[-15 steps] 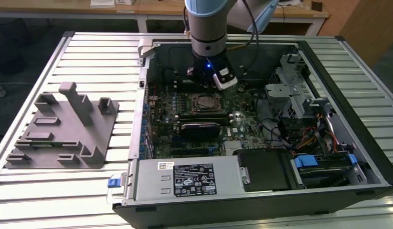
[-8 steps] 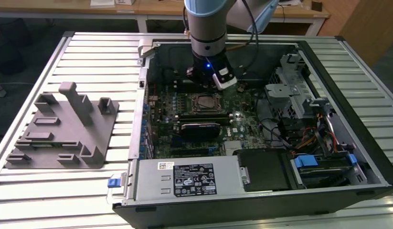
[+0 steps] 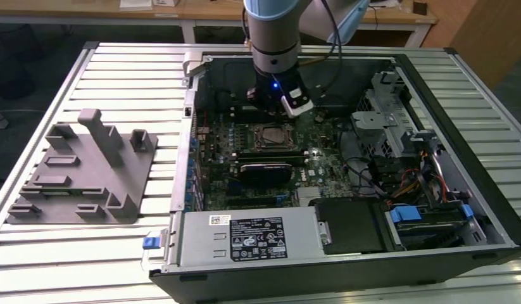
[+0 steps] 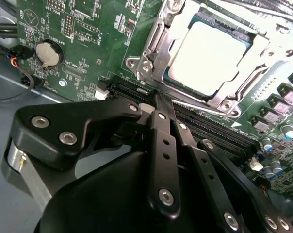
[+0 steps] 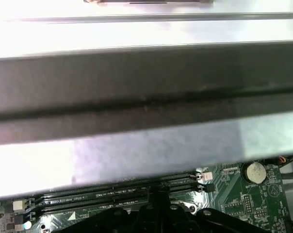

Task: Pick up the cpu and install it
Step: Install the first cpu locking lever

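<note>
The cpu (image 4: 209, 56), a silvery square with a pale rim, lies flat inside the metal-framed socket (image 4: 154, 48) on the green motherboard (image 4: 83, 29). In the exterior view the socket (image 3: 273, 136) sits mid-board inside the open computer case. My gripper (image 4: 156, 99) hangs just beside the socket, over the long black memory slots (image 4: 209, 126). Its black fingers meet at the tips with nothing between them, so it is shut. The arm (image 3: 275, 57) comes down from above into the back of the case. In the first wrist view the gripper (image 5: 158, 196) hovers over the same slots.
A grey moulded tray (image 3: 83, 171) rests on the slatted table at the exterior view's left. The case walls (image 3: 190, 126) surround the board. A power supply (image 3: 243, 237) fills the front, and a drive cage with cables (image 3: 404, 139) stands at the exterior view's right. A coin battery (image 4: 48, 52) sits on the board.
</note>
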You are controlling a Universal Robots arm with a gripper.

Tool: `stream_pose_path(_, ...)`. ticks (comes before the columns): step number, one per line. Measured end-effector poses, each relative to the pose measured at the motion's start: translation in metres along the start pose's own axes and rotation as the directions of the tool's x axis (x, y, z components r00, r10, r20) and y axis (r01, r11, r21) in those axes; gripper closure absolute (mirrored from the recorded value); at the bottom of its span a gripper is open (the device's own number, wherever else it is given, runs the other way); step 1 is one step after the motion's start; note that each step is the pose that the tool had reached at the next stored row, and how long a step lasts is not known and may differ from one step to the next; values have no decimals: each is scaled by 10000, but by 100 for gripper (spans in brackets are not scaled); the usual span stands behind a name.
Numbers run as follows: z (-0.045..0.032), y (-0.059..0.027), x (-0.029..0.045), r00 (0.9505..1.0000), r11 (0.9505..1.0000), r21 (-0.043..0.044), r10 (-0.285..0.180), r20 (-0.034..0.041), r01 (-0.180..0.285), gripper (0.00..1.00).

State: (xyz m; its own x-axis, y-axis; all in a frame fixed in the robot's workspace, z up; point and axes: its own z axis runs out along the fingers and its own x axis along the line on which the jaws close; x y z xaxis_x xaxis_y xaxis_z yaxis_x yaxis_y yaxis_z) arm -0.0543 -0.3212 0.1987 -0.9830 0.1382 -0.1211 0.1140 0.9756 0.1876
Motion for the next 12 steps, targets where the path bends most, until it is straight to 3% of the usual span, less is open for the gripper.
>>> stream_pose_path(8,-12,-3,90,10000,10000,-1,7,3,-7,89)
stream_pose_path(12,-11,0,98,10000,10000,6,81,17,-81,89)
